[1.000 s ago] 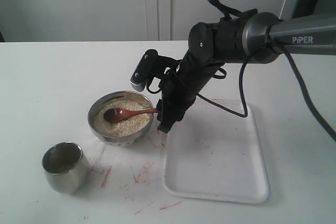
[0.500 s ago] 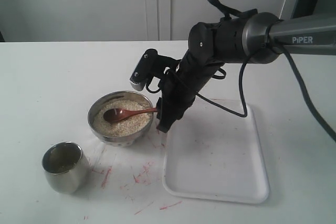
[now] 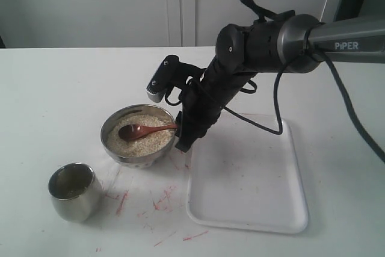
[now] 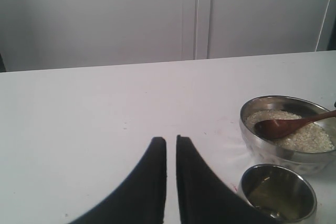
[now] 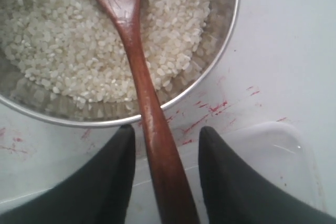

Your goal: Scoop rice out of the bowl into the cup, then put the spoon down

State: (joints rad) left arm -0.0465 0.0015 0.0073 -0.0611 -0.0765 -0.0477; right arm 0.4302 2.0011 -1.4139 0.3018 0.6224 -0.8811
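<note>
Jaws of the right gripper (image 5: 167, 129) stand apart around the spoon (image 5: 134, 51), propped on the bowl (image 5: 223, 30) rim far from desk edges, seemingly ready to clamp; the left gripper (image 4: 170, 140) has them nearly together.

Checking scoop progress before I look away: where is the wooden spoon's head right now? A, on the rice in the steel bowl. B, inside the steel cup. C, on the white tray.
A: the wooden spoon has its oval head lying on the rice inside the steel bowl, handle crossing the rim.
</note>
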